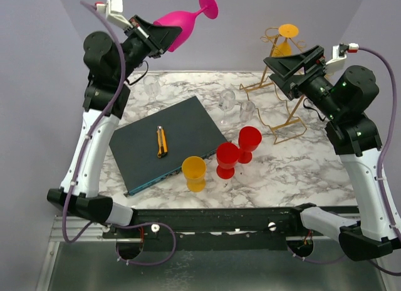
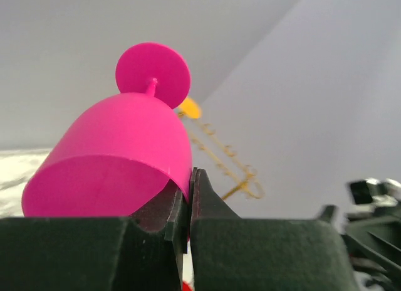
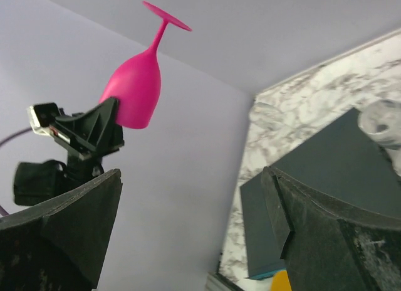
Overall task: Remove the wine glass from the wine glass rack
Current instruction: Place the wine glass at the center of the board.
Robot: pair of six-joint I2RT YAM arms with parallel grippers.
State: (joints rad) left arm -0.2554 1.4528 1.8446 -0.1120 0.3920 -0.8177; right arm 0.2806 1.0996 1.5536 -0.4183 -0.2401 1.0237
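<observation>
Left claw [image 1: 165, 37] raised, clamped tight; right claw [image 1: 282, 71] spread wide.

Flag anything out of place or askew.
The pink wine glass is aloft, base uppermost and tilted, pinched by its rim in the left gripper. A utility knife lies on the dark board.

We are looking at a bright pink wine glass [image 1: 178, 27] hanging in the air above the far left corner of the worktop, well apart from the rack. It is lying tilted, its round foot pointing up and away, its open bowl facing the left claw [image 1: 161, 37], which is pinching the rim wall. The wine glass rack [image 1: 253, 87], thin gold wire with wavy rails, curled ends and slanted legs, is standing upright at the far right of the worktop.
</observation>
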